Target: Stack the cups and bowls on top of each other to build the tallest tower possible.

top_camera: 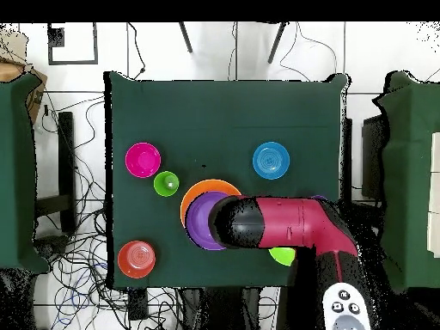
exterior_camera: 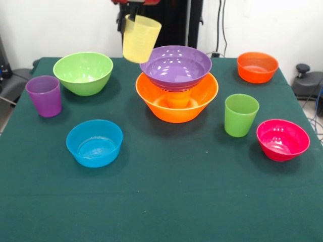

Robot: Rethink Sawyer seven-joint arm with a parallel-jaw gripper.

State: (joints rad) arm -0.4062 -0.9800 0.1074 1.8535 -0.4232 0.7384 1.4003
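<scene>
While the gripper (exterior_camera: 132,16) pinches the pale yellow cup (exterior_camera: 141,38) by its rim, aloft and tilted beside the tower (exterior_camera: 176,88): purple bowl (exterior_camera: 175,67) above an orange cup (exterior_camera: 179,98) inside the orange-yellow bowl (exterior_camera: 156,103). Loose on the tabletop (exterior_camera: 161,196): light green bowl (exterior_camera: 83,72), blue bowl (exterior_camera: 94,142), pink-red bowl (exterior_camera: 282,139), orange-red bowl (exterior_camera: 257,67), purple cup (exterior_camera: 44,96), green cup (exterior_camera: 240,115). Judged early; most remains unstacked

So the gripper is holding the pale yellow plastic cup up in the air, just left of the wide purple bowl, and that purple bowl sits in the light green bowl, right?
Not quite. The front view shows the wide purple plastic bowl sitting on an orange cup in the large orange-yellow plastic bowl, not in the light green plastic bowl, which stands alone to the left. The rest holds: the gripper holds the pale yellow plastic cup in the air, just left of the purple bowl.
</scene>
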